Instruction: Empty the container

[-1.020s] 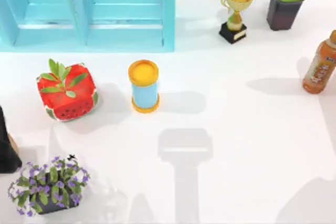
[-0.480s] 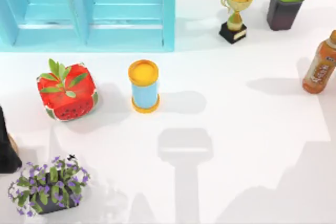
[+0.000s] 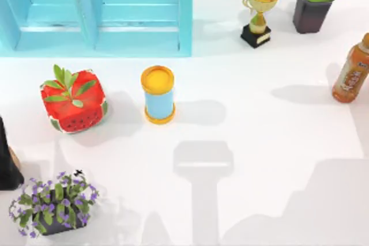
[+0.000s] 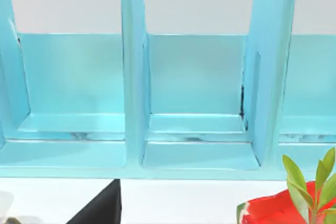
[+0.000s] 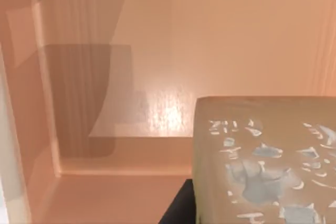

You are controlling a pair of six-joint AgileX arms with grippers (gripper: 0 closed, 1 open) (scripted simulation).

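cabinet (image 3: 98,12): cut at 12 o'clock edge | orange bottle (image 3: 351,73): clipped at 3 o'clock | black object (image 3: 7,162): clipped at 9 o'clock, unidentifiable

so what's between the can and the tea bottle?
Nothing: top view shows bare white table, only shadows, between the can and the bottle.

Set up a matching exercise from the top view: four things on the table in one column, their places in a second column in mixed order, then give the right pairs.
Things:
1. trophy
2. blue can with the orange lid
3. purple-flowered plant
4. drink bottle

Places:
A. right edge of the table
B. near left corner
C. far side, just left of the succulent pot
D. middle, just right of the watermelon-print cube

Pairs: 1-C, 2-D, 3-B, 4-A
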